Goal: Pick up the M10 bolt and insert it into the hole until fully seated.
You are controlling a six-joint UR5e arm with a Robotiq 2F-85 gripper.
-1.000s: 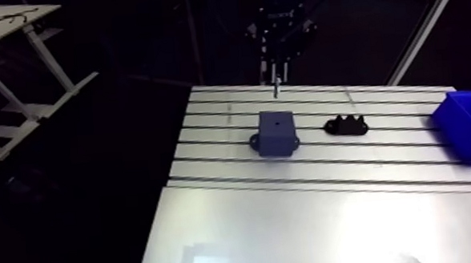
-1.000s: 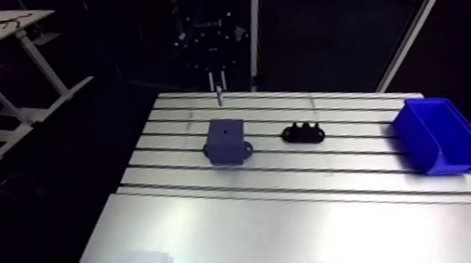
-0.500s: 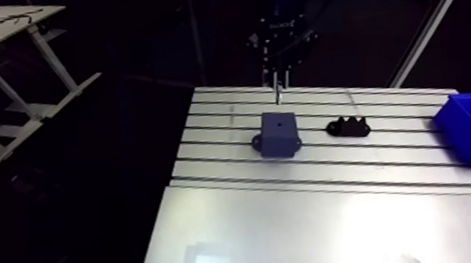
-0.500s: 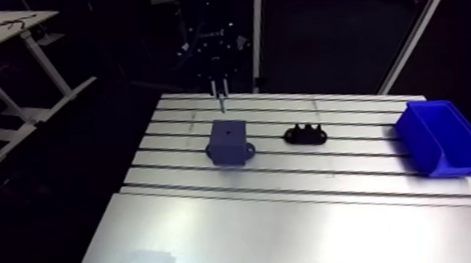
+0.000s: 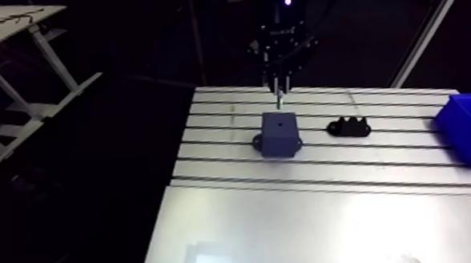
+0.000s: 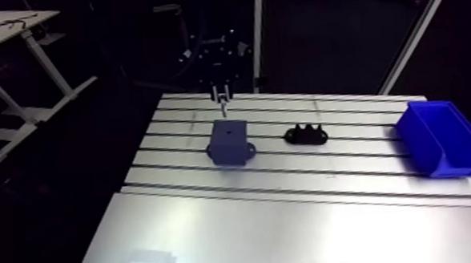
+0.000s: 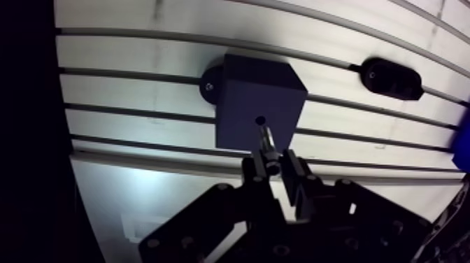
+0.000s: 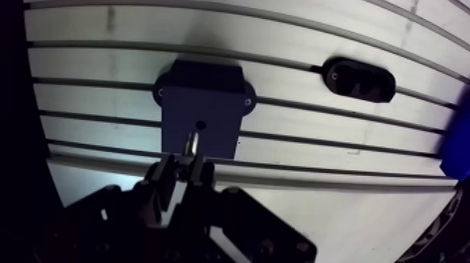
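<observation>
Now that the gripper [image 7: 273, 162], fingers clamped on the bolt [image 7: 266, 142], has come down lower since a moment ago, I see the bolt's tip hanging just short of the hole [image 7: 259, 120] atop the dark block [image 7: 245, 87], so I judge only final lining-up and the push down remain.

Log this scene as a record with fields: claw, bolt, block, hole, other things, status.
claw: shut on bolt, over the block
bolt: held upright, tip close to the hole, not in it
block: dark blue, flanged, standing on the table
hole: in the block's top face, empty
other things: black part beside the block; blue bin at the table's edge
status: bolt picked up, not yet inserted
</observation>
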